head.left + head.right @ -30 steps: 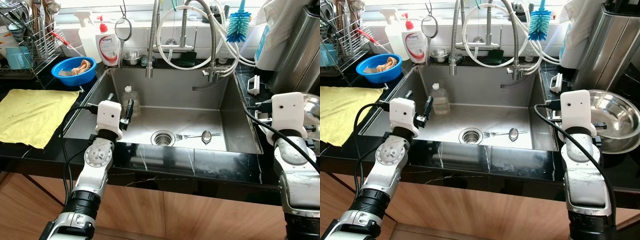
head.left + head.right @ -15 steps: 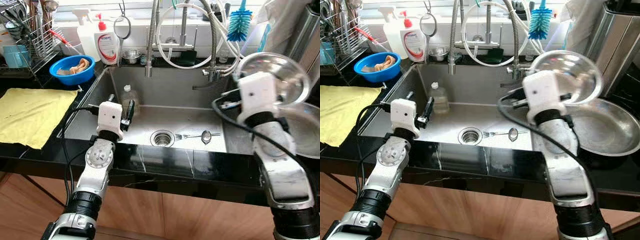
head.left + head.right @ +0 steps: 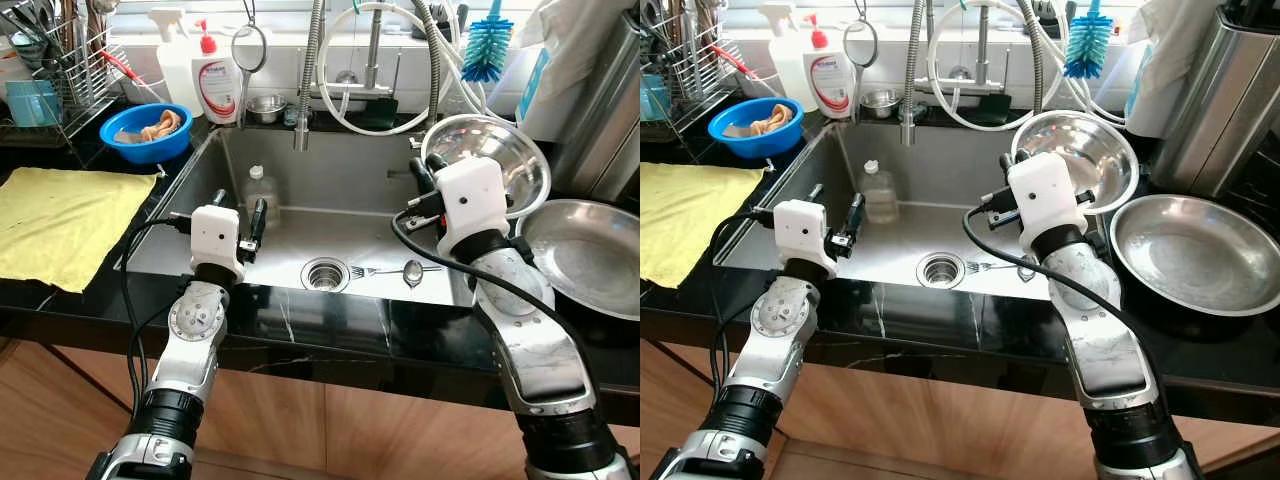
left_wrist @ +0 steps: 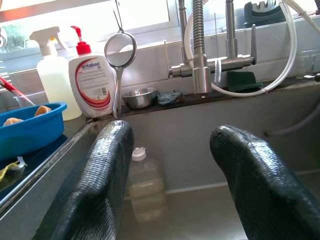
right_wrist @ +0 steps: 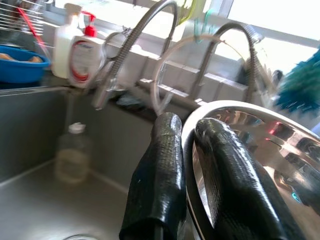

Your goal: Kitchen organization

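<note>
Holding the small shiny round steel bowl [image 3: 487, 160] by its thin rim, right hand [image 5: 192, 165] pinched tight, up over the grey steel sink [image 3: 340, 180]. Light, stiff, slippery; best gripped at the rim. Left hand [image 4: 172, 165] wide apart, holding nothing.

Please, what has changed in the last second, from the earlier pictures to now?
The right gripper has taken a small steel bowl by its rim, jaws shut on it, lifted it off the large steel bowl on the counter and carried it left, over the sink. The left gripper stays open at the sink's front edge. The fork, spoon and plastic bottle in the sink have not moved.
</note>
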Available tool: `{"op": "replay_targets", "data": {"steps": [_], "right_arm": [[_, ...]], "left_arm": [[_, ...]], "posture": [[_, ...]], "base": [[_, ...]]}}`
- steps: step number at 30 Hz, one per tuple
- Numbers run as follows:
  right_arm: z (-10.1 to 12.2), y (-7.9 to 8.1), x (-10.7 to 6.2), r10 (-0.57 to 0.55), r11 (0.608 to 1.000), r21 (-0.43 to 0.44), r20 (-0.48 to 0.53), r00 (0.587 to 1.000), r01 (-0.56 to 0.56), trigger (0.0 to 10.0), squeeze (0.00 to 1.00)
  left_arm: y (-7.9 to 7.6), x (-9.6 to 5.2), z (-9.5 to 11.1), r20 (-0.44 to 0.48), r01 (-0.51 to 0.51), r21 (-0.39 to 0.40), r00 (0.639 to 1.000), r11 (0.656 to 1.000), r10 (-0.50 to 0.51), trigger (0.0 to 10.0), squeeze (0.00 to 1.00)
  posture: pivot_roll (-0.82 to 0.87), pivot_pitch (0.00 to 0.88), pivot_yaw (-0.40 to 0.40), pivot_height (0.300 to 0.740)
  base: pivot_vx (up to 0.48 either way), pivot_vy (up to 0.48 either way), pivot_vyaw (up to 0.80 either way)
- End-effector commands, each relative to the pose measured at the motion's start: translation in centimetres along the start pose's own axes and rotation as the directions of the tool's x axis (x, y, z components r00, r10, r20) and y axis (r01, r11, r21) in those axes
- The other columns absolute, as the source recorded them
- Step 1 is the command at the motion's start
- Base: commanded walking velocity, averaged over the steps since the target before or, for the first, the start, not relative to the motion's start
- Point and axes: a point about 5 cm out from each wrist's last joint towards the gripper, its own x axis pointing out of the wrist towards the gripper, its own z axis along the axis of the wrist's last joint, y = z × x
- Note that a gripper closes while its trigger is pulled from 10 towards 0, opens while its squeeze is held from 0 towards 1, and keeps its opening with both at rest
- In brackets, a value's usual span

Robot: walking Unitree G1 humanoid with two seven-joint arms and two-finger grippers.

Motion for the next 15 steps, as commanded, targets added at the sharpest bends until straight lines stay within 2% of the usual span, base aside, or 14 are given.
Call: {"op": "replay_targets", "data": {"steps": [1,6,11,15], "right_arm": [[-0.7,0.6,-0.1,0.041,0.999,0.018,-0.023,0.999,-0.041,10.0,0.0],[-2.2,2.3,-0.2,0.143,0.986,0.094,-0.08,0.987,-0.135,10.0,0.0],[-3.1,3.2,-0.1,0.205,0.972,0.139,-0.114,0.972,-0.189,10.0,0.0],[-3.5,3.4,0.1,0.214,0.966,0.173,-0.127,0.969,-0.19,10.0,0.0]], "left_arm": [[0.3,0.0,0.5,0.027,-0.005,0.006,1.0,1.0,0.005,10.0,0.0],[0.3,-0.1,0.5,0.026,-0.004,0.009,1.0,1.0,0.004,10.0,0.0],[0.4,-0.1,0.5,0.025,-0.006,0.011,1.0,1.0,0.006,10.0,0.0],[0.4,-0.1,0.5,0.024,-0.005,0.013,1.0,1.0,0.005,10.0,0.0]], "posture": [[-0.02,0.0,0.022,0.72],[-0.01,0.0,0.02,0.72],[-0.01,0.0,0.02,0.72],[-0.01,0.0,0.02,0.72]], "base": [[0.0,0.0,0.0],[0.0,0.0,0.0],[0.0,0.0,0.0],[0.0,0.0,0.0]]}}
